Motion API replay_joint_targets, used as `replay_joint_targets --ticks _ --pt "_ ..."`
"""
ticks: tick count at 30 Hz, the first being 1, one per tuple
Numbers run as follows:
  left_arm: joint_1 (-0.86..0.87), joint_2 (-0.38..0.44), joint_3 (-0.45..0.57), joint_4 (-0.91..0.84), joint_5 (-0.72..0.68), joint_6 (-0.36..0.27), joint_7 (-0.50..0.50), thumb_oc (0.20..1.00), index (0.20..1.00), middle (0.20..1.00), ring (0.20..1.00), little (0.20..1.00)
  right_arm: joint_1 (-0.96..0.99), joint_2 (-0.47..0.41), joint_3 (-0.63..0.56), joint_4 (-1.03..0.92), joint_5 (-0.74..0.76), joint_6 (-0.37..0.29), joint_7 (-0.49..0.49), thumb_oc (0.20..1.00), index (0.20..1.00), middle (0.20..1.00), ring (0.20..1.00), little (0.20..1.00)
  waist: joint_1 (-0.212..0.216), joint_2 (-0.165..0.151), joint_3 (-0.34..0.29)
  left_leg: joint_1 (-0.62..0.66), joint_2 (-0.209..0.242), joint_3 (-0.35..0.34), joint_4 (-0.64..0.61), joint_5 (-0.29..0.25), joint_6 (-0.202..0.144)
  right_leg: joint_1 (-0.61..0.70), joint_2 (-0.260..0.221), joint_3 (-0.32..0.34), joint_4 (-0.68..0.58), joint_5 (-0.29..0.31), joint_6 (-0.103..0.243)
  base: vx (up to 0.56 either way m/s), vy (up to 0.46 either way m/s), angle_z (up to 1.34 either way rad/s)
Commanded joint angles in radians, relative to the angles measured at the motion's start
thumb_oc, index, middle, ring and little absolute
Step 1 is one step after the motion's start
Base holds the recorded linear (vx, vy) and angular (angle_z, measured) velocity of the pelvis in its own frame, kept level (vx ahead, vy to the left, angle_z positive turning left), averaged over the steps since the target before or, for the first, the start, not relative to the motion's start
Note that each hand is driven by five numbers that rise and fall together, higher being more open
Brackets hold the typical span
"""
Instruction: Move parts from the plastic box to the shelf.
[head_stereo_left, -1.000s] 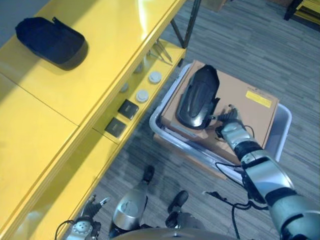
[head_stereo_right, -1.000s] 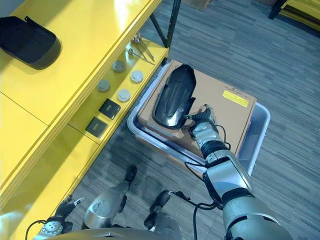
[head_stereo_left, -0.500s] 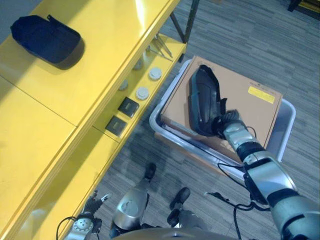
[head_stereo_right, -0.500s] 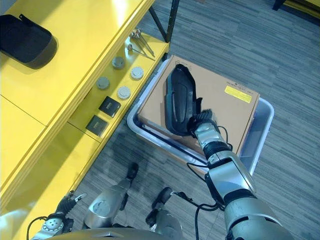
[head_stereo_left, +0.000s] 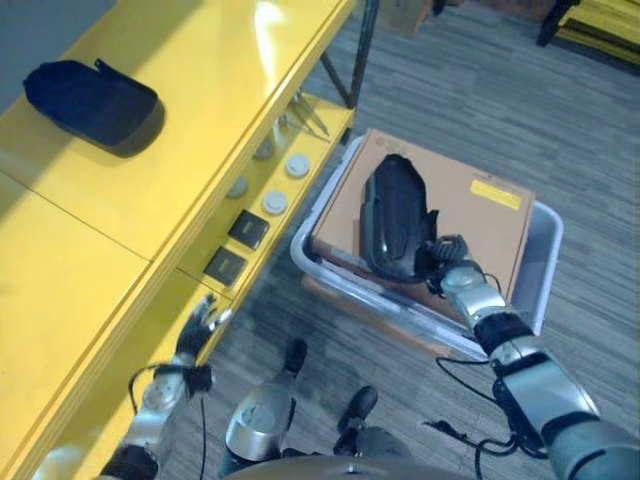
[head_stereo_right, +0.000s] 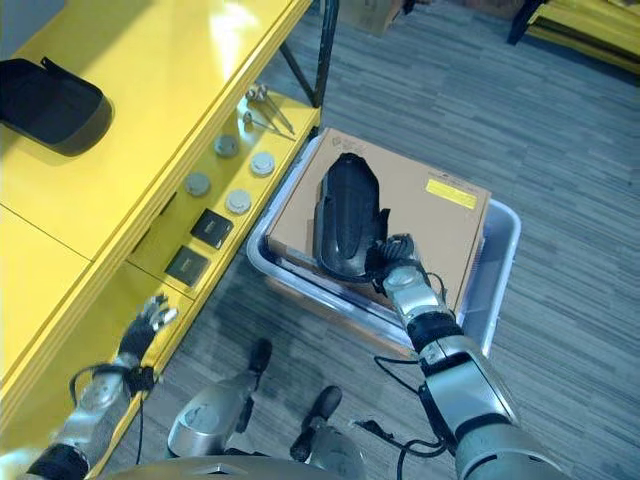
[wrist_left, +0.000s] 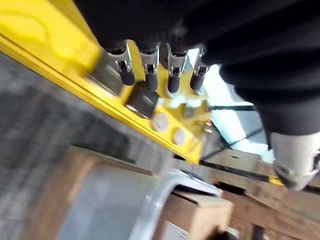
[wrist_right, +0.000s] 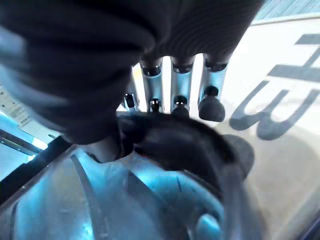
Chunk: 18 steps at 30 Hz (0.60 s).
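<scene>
- Two black, glossy curved parts: one (head_stereo_left: 88, 97) lies on the yellow shelf (head_stereo_left: 200, 150) top at 10 o'clock; the other (head_stereo_left: 394, 220) stands tilted on the brown carton (head_stereo_left: 480, 215) inside the grey plastic box (head_stereo_left: 545, 270).
- Right hand (head_stereo_left: 447, 262) clutches its lower edge.
- Left hand (head_stereo_left: 195, 325), raised since the earlier frame, hangs loose-fingered at 7 o'clock beside the shelf.
- Four round discs (head_stereo_left: 296, 166) and two dark square plates (head_stereo_left: 248, 229) sit on the lower shelf.

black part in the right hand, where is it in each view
Left eye view: black part right of centre, on the cardboard box, right hand gripping its near end.
Right eye view: centre, same box.
Left wrist view: I can't make it out.
Right wrist view: dark curved edge under the fingers.
Shared landmark: the cardboard box.
</scene>
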Motion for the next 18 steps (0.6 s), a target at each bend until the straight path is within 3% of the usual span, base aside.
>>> replay_joint_targets --ticks 1,8,12,18 --pt "-0.009 0.004 -0.020 -0.065 -0.113 0.076 -0.048 1.000 1.000 1.000 1.000 1.000 0.028 -0.029 0.019 -0.061 -0.003 -0.015 -0.052 0.200 0.200 0.200 0.200 0.200 0.006 -0.005 -0.142 -0.001 0.067 0.059 0.010 -0.028 -0.008 -0.040 -0.113 0.017 0.027 0.077 0.081 0.09 -0.083 -0.10" --pt "-0.079 -0.027 -0.055 -0.171 -0.111 0.193 -0.041 1.000 1.000 1.000 1.000 1.000 0.106 -0.009 0.014 -0.157 -0.019 -0.015 -0.036 0.200 0.200 0.200 0.200 0.200 -0.037 -0.009 -0.198 0.041 0.083 0.086 0.004 -0.033 -0.013 -0.008 -0.100 0.037 0.007 0.078 0.074 0.08 -0.058 -0.16" --pt "-0.163 -0.071 -0.101 -0.147 -0.183 0.366 0.027 1.000 1.000 1.000 1.000 1.000 0.145 0.007 0.026 -0.210 -0.034 -0.011 -0.014 0.200 0.200 0.200 0.200 0.200 -0.087 -0.012 -0.232 0.071 0.096 0.123 0.000 -0.040 -0.016 0.002 -0.089 0.068 -0.002 0.076 0.070 0.07 -0.050 -0.25" --pt "-0.296 -0.161 -0.153 0.025 -0.320 0.543 0.167 1.000 1.000 1.000 1.000 1.000 0.129 0.027 0.045 -0.243 -0.010 -0.017 -0.024 0.200 0.200 0.200 0.200 0.200 -0.153 -0.012 -0.263 0.105 0.117 0.169 0.001 -0.046 -0.021 0.004 -0.077 0.112 -0.006 0.071 0.067 0.06 -0.034 -0.30"
